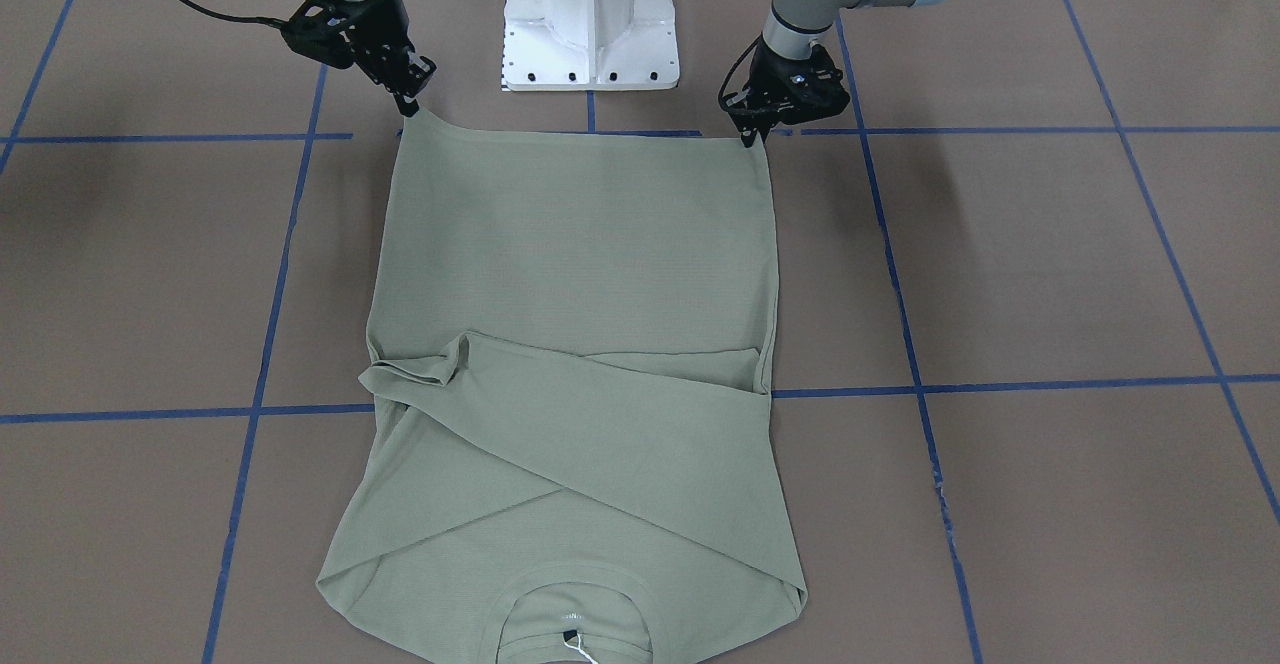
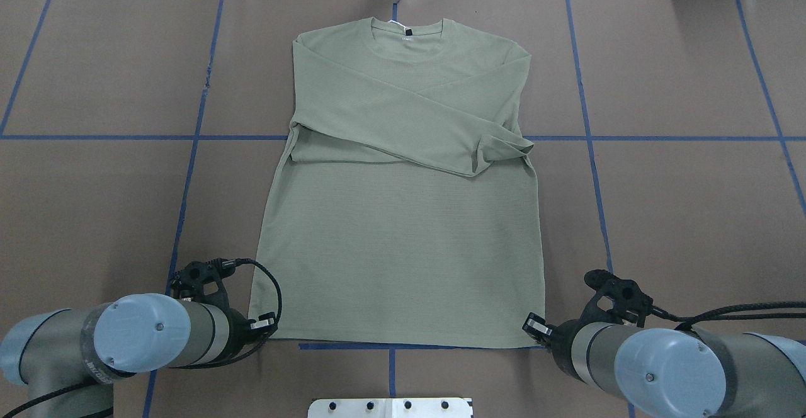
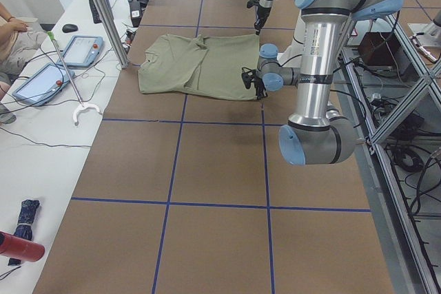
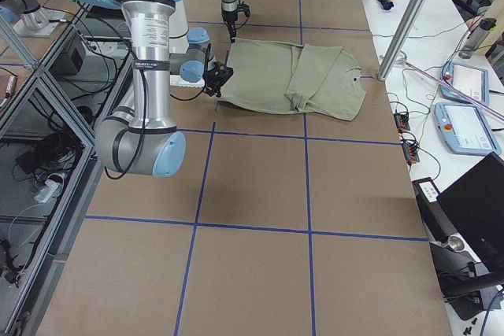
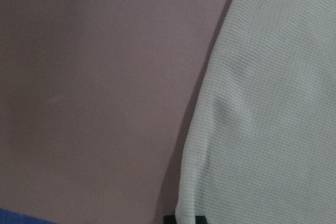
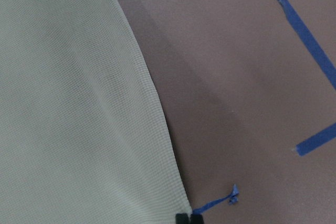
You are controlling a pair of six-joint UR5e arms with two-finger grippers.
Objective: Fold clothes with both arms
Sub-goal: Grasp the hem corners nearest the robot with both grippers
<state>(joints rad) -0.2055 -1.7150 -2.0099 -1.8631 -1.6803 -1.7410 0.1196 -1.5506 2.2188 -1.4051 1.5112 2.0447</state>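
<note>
- The right black two-finger gripper [image 1: 411, 104] is pinched narrowly on one hem corner of the pale sage-green long-sleeved knit shirt [image 1: 575, 244], and that corner peaks up into its fingers.
- The left black two-finger gripper [image 1: 748, 134] is partly open at the other hem corner.
- From both pairs of fingers the shirt stretches away flat over the brown paper-covered table [image 1: 1050, 264].
- The crossed sleeves [image 1: 620, 394] and the round ribbed collar [image 1: 575, 584] lie at the end of the shirt farthest from the fingers.
- A blue tape line [image 1: 950, 130] runs just beside the fingers, along the hem.

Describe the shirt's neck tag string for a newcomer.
Find the pale sage-green long-sleeved knit shirt on the brown table. Its round ribbed collar lies farthest from the white pedestal. The thin white string sits in its opening, the only white strand there.
</note>
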